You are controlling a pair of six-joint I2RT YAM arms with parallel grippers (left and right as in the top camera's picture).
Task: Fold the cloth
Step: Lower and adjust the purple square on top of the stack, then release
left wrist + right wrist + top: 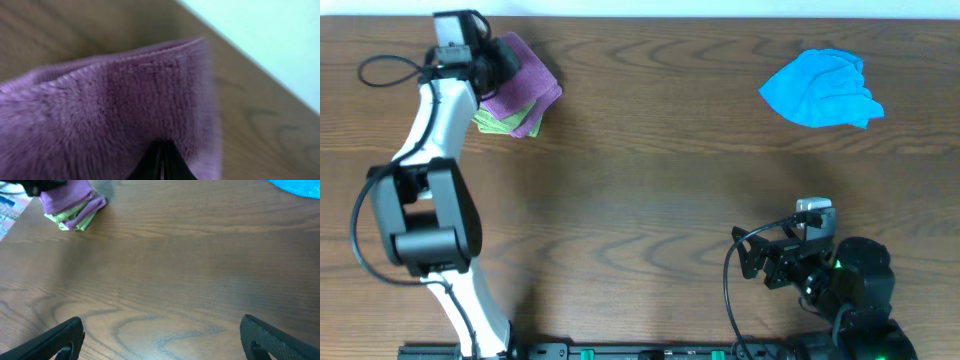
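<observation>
The mauve-purple cloth [527, 78] lies bunched at the table's far left, on top of a lime-green cloth [490, 123]. A strip of mauve also shows beneath the green edge. My left gripper [501, 62] is over the cloth's left part and is shut on the cloth. In the left wrist view the cloth [115, 110] fills most of the picture, and the dark fingertips [169, 159] pinch its pile, with the left gripper [161, 157] closed. The right gripper [752, 258] rests open near the front right, far from the cloth [67, 199]; nothing sits between its fingers [162, 330].
A bright blue cloth [822, 88] lies crumpled at the far right, its edge showing as blue cloth [300, 186] in the right wrist view. The green cloth [75, 216] peeks from under the mauve one. The table's far edge [260, 75] runs close behind the left gripper.
</observation>
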